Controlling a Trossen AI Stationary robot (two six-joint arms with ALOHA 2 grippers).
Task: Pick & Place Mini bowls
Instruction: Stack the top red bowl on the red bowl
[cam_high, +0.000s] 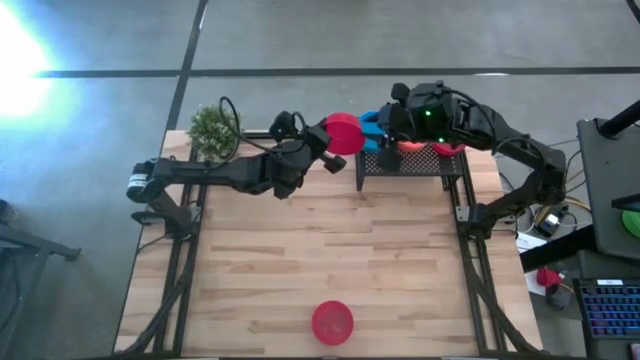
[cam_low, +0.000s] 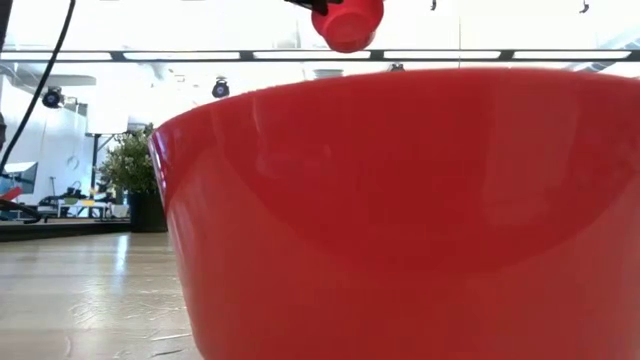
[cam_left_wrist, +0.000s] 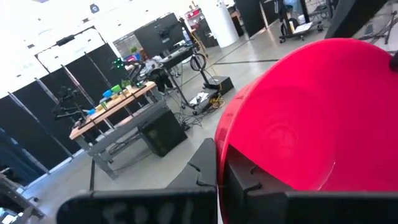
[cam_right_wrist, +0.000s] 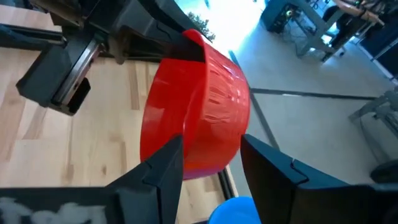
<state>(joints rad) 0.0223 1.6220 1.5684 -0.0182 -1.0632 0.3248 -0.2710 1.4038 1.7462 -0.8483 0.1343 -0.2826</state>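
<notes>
My left gripper (cam_high: 328, 138) reaches in from the table's left and is shut on a red mini bowl (cam_high: 345, 133), held high near the far edge; this bowl also shows at the top of the low view (cam_low: 347, 22). My right gripper (cam_high: 385, 128) is open beside it. In the right wrist view its fingers (cam_right_wrist: 163, 165) stand on either side of that bowl (cam_right_wrist: 199, 106); whether they touch it I cannot tell. A second red mini bowl (cam_high: 332, 322) rests on its base near the table's near edge and fills the low view (cam_low: 400, 220). A blue mini bowl (cam_high: 371, 122) sits under the right gripper. My left gripper pinches the red bowl's rim (cam_left_wrist: 219, 146), one finger (cam_left_wrist: 249, 186) on the outer wall and the other on the inner side. It comes level from the table's left. The bowl is lifted clear and turned on its side, its open mouth facing the left wrist camera.
A black mesh rack (cam_high: 410, 166) stands at the far right of the table, with red bowls (cam_high: 412, 148) on it. A small green potted plant (cam_high: 213, 128) is at the far left corner. Bare wood (cam_high: 320, 240) lies between the arms and the near bowl.
</notes>
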